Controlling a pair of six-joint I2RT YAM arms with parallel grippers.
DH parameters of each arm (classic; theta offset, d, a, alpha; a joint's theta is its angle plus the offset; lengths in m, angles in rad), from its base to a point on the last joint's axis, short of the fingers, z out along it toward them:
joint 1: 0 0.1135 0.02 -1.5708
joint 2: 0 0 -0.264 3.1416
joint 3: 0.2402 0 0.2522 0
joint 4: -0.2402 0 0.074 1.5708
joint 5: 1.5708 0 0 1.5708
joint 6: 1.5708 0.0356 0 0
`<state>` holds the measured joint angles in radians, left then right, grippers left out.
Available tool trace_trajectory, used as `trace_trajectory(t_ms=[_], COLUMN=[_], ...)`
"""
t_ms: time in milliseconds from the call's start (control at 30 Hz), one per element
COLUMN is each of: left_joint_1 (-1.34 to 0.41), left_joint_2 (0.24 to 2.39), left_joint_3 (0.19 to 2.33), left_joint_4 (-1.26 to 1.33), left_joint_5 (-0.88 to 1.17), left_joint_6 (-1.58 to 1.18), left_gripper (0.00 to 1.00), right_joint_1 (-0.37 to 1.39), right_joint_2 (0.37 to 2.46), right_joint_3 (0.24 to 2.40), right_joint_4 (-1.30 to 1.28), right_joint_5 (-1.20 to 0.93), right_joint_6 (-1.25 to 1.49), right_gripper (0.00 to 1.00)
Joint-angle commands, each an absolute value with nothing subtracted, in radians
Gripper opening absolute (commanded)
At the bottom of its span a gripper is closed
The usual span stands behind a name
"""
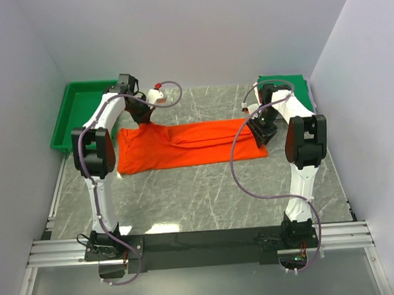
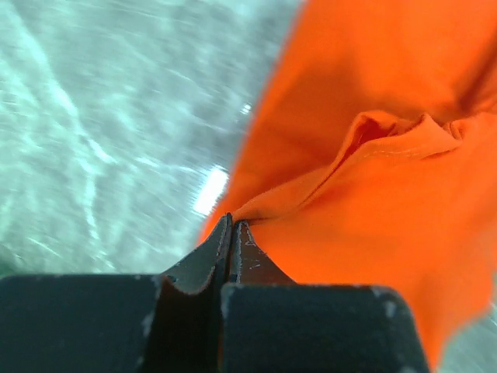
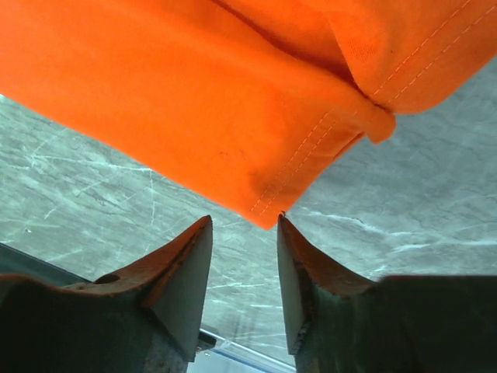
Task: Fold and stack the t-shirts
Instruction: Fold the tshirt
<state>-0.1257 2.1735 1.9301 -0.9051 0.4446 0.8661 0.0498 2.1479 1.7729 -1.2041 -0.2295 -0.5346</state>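
The orange-red t-shirt [image 1: 187, 145] lies folded lengthwise into a long band across the middle of the table. My left gripper [image 1: 143, 121] is at its far left corner, shut on a pinch of the orange cloth [image 2: 326, 194], which bunches into a fold ahead of the fingertips. My right gripper [image 1: 262, 132] is open just off the shirt's right end. In the right wrist view the hemmed corner of the shirt [image 3: 268, 214] sits just ahead of the gap between the fingers, not gripped. A folded green shirt [image 1: 293, 89] lies at the far right.
A rigid green plastic tray [image 1: 76, 114] stands at the far left corner. White walls close in the back and sides. Grey marble table [image 1: 206, 193] lies bare in front of the shirt.
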Motion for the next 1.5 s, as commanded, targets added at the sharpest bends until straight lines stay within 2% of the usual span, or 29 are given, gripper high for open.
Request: trace_trajectory(t_ms=[0, 267, 433, 700, 967, 1133, 1233, 1267, 1367, 1467], left_joint_1=[-0.118, -0.118, -0.118, -0.152, -0.209, -0.225, -0.224, -0.222, -0.206, -0.186], left_joint_2=[2.239, 2.257, 2.238, 2.071, 1.956, 1.956, 1.957, 1.956, 1.911, 1.875], left_joint_3=[2.048, 1.964, 1.947, 1.832, 1.629, 1.507, 1.467, 1.466, 1.491, 1.512], left_joint_4=[-0.862, -0.723, -0.750, -0.830, -0.871, -0.856, -0.844, -0.845, -0.862, -0.856], left_joint_5=[0.440, 0.385, 0.397, 0.356, 0.368, 0.356, 0.342, 0.347, 0.448, 0.526], left_joint_6=[0.807, 0.790, 0.770, 0.674, 0.577, 0.575, 0.589, 0.588, 0.586, 0.563], left_gripper=[0.01, 0.01, 0.01, 0.01, 0.01, 0.01, 0.17, 0.33, 0.44, 0.47], right_joint_1=[0.052, 0.052, 0.054, 0.054, 0.054, 0.054, 0.061, 0.063, 0.075, 0.084], right_joint_2=[2.138, 2.128, 2.144, 2.140, 2.144, 2.161, 2.172, 2.178, 2.198, 2.224], right_joint_3=[1.815, 1.792, 1.769, 1.759, 1.775, 1.821, 1.867, 1.899, 1.956, 2.005], right_joint_4=[-1.239, -1.235, -1.206, -1.200, -1.206, -1.218, -1.227, -1.236, -1.242, -1.250], right_joint_5=[-0.239, -0.265, -0.249, -0.238, -0.247, -0.274, -0.304, -0.311, -0.327, -0.334], right_joint_6=[-0.563, -0.563, -0.551, -0.561, -0.571, -0.565, -0.557, -0.555, -0.543, -0.532], right_gripper=[0.48, 0.47, 0.46, 0.45, 0.45, 0.45, 0.45, 0.45, 0.45, 0.45])
